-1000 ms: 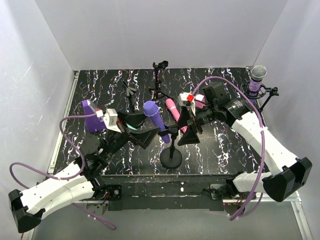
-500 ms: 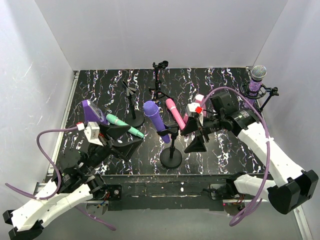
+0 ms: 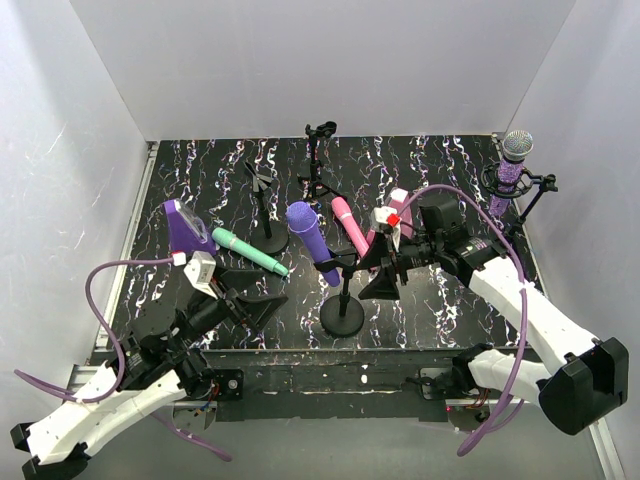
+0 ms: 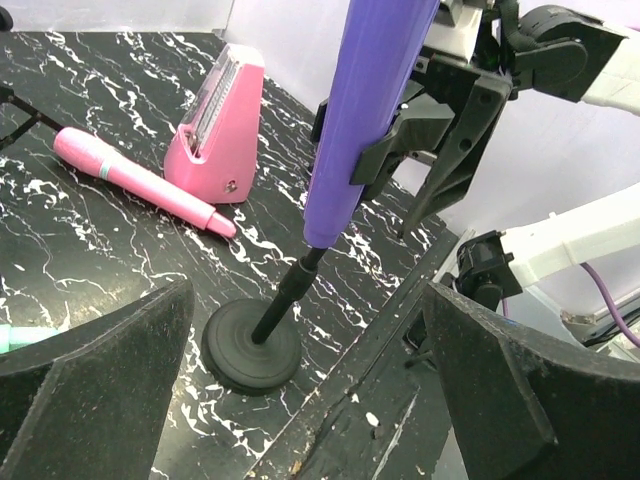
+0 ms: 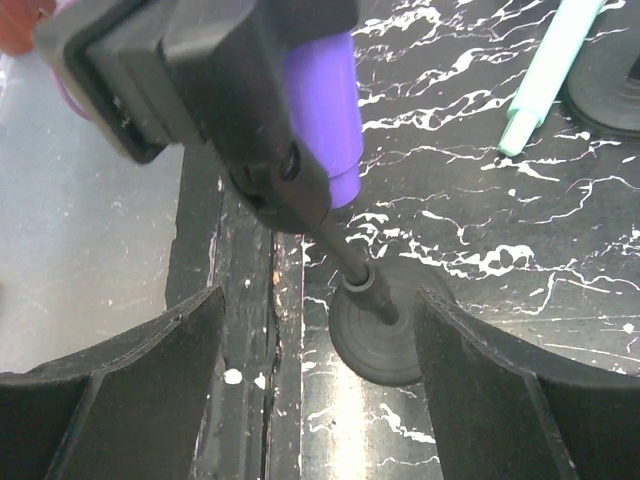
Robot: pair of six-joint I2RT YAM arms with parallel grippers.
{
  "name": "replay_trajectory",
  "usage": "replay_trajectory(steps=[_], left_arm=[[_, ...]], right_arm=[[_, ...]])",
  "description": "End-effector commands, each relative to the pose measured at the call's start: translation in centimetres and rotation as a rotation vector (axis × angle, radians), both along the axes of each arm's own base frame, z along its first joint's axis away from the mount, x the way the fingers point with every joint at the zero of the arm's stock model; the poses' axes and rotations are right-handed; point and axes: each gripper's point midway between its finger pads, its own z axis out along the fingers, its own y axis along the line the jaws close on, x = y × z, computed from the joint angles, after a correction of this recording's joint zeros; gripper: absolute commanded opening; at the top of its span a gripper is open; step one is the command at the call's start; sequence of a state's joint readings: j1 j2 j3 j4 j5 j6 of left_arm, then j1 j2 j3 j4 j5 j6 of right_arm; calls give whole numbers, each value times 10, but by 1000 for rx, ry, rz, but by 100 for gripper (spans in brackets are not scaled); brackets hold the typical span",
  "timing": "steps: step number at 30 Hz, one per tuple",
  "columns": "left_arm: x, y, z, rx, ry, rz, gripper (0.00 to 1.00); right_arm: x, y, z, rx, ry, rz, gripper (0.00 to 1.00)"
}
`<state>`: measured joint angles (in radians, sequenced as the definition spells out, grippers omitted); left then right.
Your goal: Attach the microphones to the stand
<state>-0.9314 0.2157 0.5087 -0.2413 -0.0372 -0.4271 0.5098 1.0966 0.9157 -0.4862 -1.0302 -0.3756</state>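
The plain purple microphone (image 3: 312, 243) sat tilted in the clip of the middle stand (image 3: 342, 316), its head up and its lower end beside the pole, above the round black base. The left pincer (image 4: 308, 290) was spread wide and held nothing. It hung high at the near left, pointed at that stand but apart from it. The right pincer (image 5: 320, 300) was also spread wide and empty, close in on the stand's right side. In its own view its fingers framed the pole and base, and the clip with the purple handle filled the top of that view.

The mint green microphone (image 3: 250, 253) lay flat on the black marbled surface (image 3: 450, 160), left of the middle stand. Its thin end lay near the base of a second stand (image 3: 266, 200), whose clip was empty. A third stand (image 3: 318, 160) stood farther back. The pink microphone (image 3: 350, 225) lay on the surface behind the middle stand, just beside a pink wedge block (image 4: 220, 120). A purple wedge block (image 3: 185, 228) stood at the left, near the mint green microphone's head. The glittery purple microphone (image 3: 515, 160), with its silver mesh head, stood upright in a fourth stand (image 3: 535, 185) at the far right corner. Purple cables (image 3: 100, 290) looped from both arms.
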Motion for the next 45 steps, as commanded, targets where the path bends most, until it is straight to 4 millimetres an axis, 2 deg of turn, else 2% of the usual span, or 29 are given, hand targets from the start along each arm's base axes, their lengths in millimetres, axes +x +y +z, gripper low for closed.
replay_trajectory(steps=[1, 7, 11, 22, 29, 37, 39, 45], left_arm=[[0, -3, -13, 26, 47, -5, 98], [3, -3, -11, 30, 53, 4, 98], [4, -4, -12, 31, 61, 10, 98], [8, -6, -10, 19, 73, 21, 98], [8, -7, -12, 19, 78, 21, 98], [8, -7, -10, 10, 81, 22, 98], [8, -7, -9, 7, 80, 23, 98], [8, -5, -6, 4, 76, 26, 98]], right_arm=[[15, 12, 24, 82, -69, -23, 81], [10, 20, 40, 111, -58, 12, 78], [-1, 22, 49, 133, -37, 45, 77], [8, 32, 62, 169, 11, 20, 72], [8, 34, 62, 171, 9, 27, 63], [5, 40, 56, 164, 18, 51, 59], [4, 41, 56, 165, 19, 56, 53], [3, 42, 58, 176, 23, 74, 17]])
